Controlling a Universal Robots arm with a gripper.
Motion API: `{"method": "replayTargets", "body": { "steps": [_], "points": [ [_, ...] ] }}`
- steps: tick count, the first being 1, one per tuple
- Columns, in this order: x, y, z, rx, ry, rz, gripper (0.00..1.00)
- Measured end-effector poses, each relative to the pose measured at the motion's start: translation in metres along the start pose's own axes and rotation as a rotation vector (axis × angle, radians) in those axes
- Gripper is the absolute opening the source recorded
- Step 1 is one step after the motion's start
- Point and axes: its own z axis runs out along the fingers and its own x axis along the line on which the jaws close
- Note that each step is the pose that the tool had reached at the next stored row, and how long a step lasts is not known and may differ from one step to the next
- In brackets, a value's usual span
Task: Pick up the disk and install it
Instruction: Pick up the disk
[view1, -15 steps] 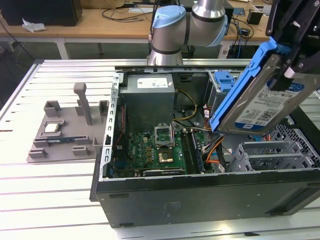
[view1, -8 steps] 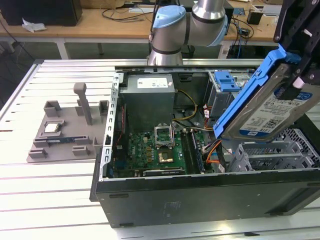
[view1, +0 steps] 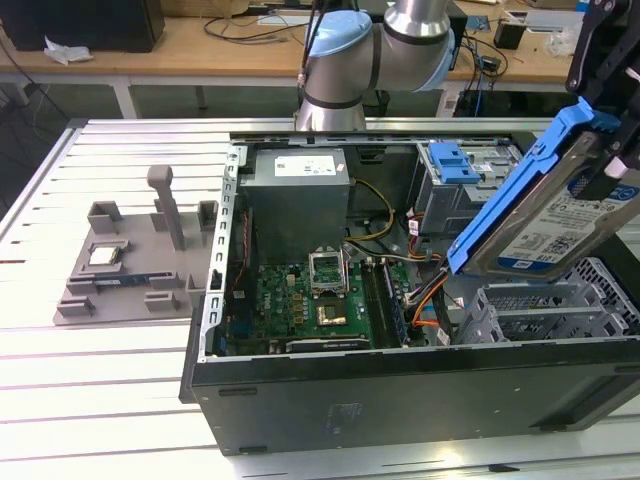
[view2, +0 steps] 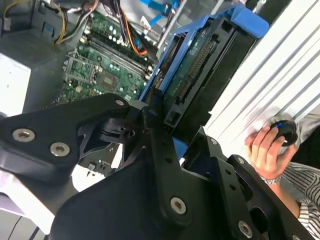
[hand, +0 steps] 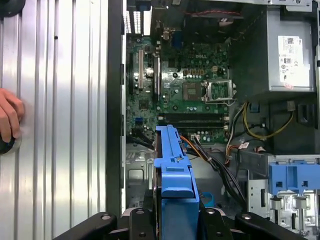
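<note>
Blue-railed, one disk (view1: 560, 215) sits clamped in one claw (hand: 175, 222) above one computer case (view1: 400, 390).

The arm (view1: 375, 55) stands at the far side and reaches toward the exterior view's right. There its gripper (view2: 172, 122) hangs tilted, jaws clamped on the disk (view1: 560, 215), holding it in the air.

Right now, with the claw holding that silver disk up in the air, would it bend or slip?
Probably stiff: the disk is a flat metal slab and looks straight though tilted in the air. Being metal, it is likely heavy for its size. Its blue plastic rails look smooth, so it could slip if the claw loosened.
</note>
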Motion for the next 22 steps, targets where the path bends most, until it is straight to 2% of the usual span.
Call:
{"method": "replayTargets", "body": {
  "steps": [3,8,9,10,12,16,17,22],
  "points": [
    [-0.0088,-0.0071,0.006,0.0,0.0039,0.0,0.37],
    [-0.0147,-0.0165,0.0132,-0.0003,0.0073,0.0,0.37],
    [-0.0151,-0.0238,0.0136,-0.0004,0.0077,0.001,0.37],
    [-0.0148,-0.0302,0.0138,-0.0006,0.0076,0.001,0.37],
    [-0.0099,-0.0382,0.0139,-0.0011,0.0077,0.001,0.37],
    [0.0015,-0.0485,0.0142,-0.002,0.0074,0.003,0.37],
    [0.0022,-0.0513,0.0142,-0.0023,0.0073,0.003,0.37],
    [0.0022,-0.0523,0.014,-0.0023,0.0074,0.003,0.37]
  ]
}}
